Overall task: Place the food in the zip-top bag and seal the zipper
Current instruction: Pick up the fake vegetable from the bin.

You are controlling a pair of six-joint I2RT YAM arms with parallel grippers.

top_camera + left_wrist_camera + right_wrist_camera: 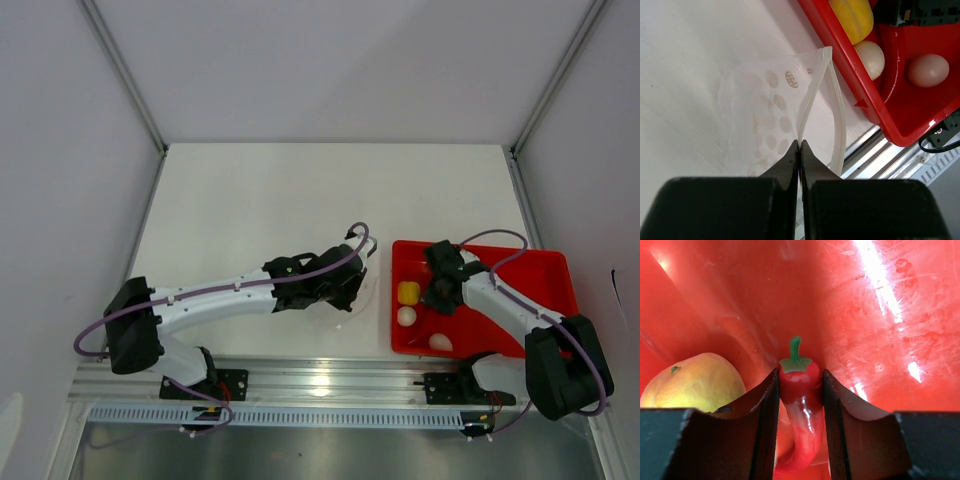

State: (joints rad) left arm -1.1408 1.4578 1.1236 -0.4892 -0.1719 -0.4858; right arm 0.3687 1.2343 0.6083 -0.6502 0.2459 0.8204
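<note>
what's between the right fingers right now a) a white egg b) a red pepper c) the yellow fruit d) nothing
b: the right wrist view shows a red pepper with a green stem between the right fingers, which touch it on both sides; the yellow fruit lies off to one side.

Red tray [545,275] on white table [280,200], right side.

White table [250,190], pale grey walls [60,150]
</note>
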